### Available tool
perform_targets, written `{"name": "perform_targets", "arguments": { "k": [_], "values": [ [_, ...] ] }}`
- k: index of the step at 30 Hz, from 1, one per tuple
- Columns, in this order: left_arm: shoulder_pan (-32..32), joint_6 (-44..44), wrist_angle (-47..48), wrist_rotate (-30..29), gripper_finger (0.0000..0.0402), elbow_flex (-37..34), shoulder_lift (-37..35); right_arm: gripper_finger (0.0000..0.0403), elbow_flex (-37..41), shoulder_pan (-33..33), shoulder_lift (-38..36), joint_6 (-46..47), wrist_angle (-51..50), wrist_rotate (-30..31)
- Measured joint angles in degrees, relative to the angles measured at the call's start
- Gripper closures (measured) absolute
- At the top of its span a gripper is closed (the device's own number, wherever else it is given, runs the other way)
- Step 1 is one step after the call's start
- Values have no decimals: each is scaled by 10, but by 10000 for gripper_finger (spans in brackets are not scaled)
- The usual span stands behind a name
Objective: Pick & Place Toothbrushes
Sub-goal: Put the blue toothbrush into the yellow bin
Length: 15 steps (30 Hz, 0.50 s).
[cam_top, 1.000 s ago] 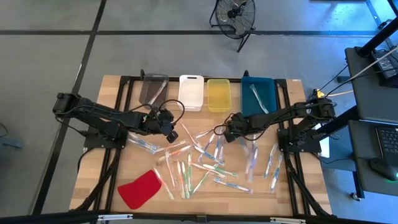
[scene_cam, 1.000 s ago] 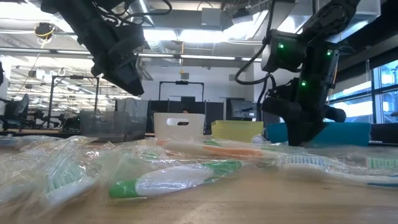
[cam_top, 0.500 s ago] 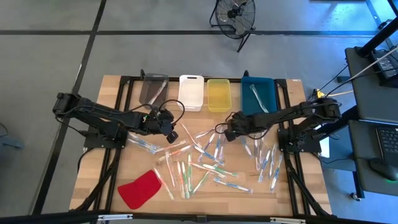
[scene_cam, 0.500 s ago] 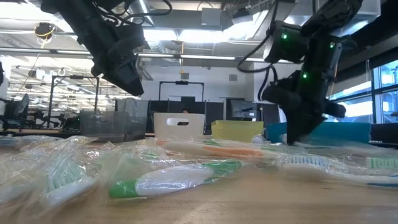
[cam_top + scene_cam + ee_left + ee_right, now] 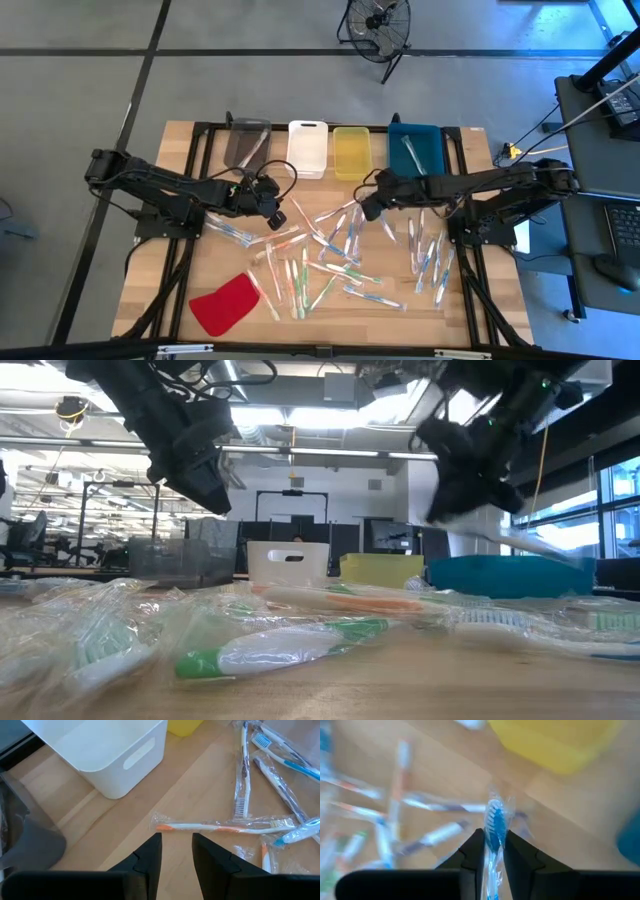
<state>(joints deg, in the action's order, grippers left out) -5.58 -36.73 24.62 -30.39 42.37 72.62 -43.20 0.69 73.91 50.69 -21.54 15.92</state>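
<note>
Since a second ago, we see the right end effector (image 5: 371, 203) has lifted off the desk (image 5: 180, 290) and swung toward the yellow bin (image 5: 352, 152), carrying a blue toothbrush (image 5: 495, 827) in clear wrap clamped between its fingers (image 5: 472, 851). From desk level, that brush (image 5: 530, 546) trails out of the raised right end effector (image 5: 450, 500), above the blue bin (image 5: 510, 575). The left end effector (image 5: 176, 854) has not moved; it hovers above the desk just short of an orange toothbrush (image 5: 225, 826), its fingers slightly apart and holding nothing. We see the other toothbrushes (image 5: 330, 255) scattered over the middle and right of the desk, with one already lying in the blue bin. A white bin (image 5: 107, 755) stands near the left end effector.
</note>
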Motion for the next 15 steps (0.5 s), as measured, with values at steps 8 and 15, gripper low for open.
{"name": "perform_targets", "arguments": {
  "k": [8, 15],
  "values": [
    [0, 0, -1, 0, 299, 0, 0, 353, 0, -16, -16, -86, 114, -4],
    [0, 0, -2, 0, 299, 0, 0, 339, 0, -48, -16, -152, 193, -20]
  ]
}}
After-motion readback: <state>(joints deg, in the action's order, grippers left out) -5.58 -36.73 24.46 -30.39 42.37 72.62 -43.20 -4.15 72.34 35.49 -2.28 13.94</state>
